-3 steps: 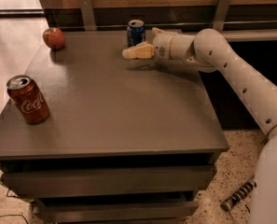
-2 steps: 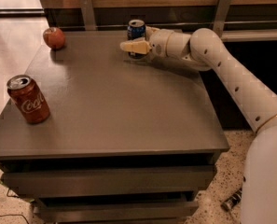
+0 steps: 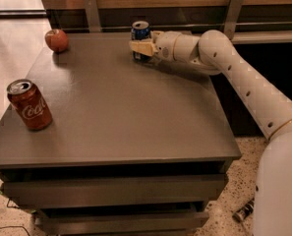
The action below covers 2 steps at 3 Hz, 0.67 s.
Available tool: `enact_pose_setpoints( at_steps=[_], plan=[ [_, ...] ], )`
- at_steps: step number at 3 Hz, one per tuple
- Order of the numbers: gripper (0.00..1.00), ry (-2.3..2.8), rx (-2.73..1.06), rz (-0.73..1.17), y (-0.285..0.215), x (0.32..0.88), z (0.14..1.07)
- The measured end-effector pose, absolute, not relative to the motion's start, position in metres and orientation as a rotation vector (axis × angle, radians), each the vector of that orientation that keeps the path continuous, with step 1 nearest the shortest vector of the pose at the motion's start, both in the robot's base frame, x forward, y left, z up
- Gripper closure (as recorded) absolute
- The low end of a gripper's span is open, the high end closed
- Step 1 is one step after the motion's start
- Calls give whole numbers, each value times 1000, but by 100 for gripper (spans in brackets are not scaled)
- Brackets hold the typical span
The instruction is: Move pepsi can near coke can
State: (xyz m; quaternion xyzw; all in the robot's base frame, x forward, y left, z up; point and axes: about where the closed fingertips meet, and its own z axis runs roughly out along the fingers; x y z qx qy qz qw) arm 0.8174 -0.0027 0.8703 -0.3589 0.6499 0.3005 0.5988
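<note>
At the left edge of the dark grey counter (image 3: pixel 126 112), close to the front-left corner, we see the coke can (image 3: pixel 30 106) standing upright. A red apple (image 3: pixel 56 40) sits at the back-left corner, well apart from it. Midway along the back edge stands the pepsi can (image 3: pixel 140 31), upright, with its silver top showing. The gripper (image 3: pixel 141 47) is at this can, its cream-coloured tip lying across the lower front of the blue body. We cannot tell whether it is clamped on the can or only set around it. The white arm (image 3: pixel 244 77) reaches in from the right, past the counter's right edge.

We judge the step in hand to be the grasp. To do it well, we want the can centred in the gripper and held low on its body. It should then be lifted straight up before it travels diagonally towards the front-left corner. That path passes well clear of the apple. The can should be set down upright just beside the red can without knocking it.

As for containers, the coke can's top shows a dark opening, but nothing inside can be seen. We cannot tell whether the pepsi can is open or full.
</note>
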Motion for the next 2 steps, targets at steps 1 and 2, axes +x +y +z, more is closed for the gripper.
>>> enact_pose_setpoints(
  at_steps=[1, 2],
  plan=[
    [99, 1506, -836, 703, 2, 817, 870],
    [100, 1505, -839, 709, 2, 816, 872]
  ],
)
